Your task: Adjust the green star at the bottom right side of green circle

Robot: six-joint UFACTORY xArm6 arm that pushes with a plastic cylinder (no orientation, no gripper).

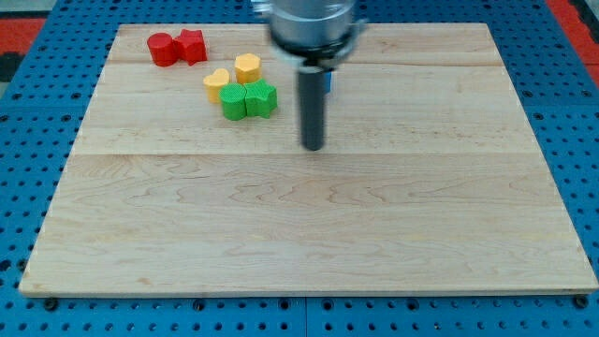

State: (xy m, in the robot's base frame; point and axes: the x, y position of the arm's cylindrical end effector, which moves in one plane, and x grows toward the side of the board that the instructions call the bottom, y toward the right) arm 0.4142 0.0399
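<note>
The green circle [233, 102] and the green star [261, 97] sit side by side and touching on the wooden board [309, 243], toward the view's upper left. The star is on the circle's right and level with it. My tip [313, 147] rests on the board to the right of the green star and slightly below it, a short gap away, touching no block.
A yellow heart [216, 82] and a yellow hexagon-like block [247, 67] lie just above the green pair. Two red blocks [176, 47] sit at the top left. A blue block [328, 80] is mostly hidden behind the rod. Blue pegboard surrounds the board.
</note>
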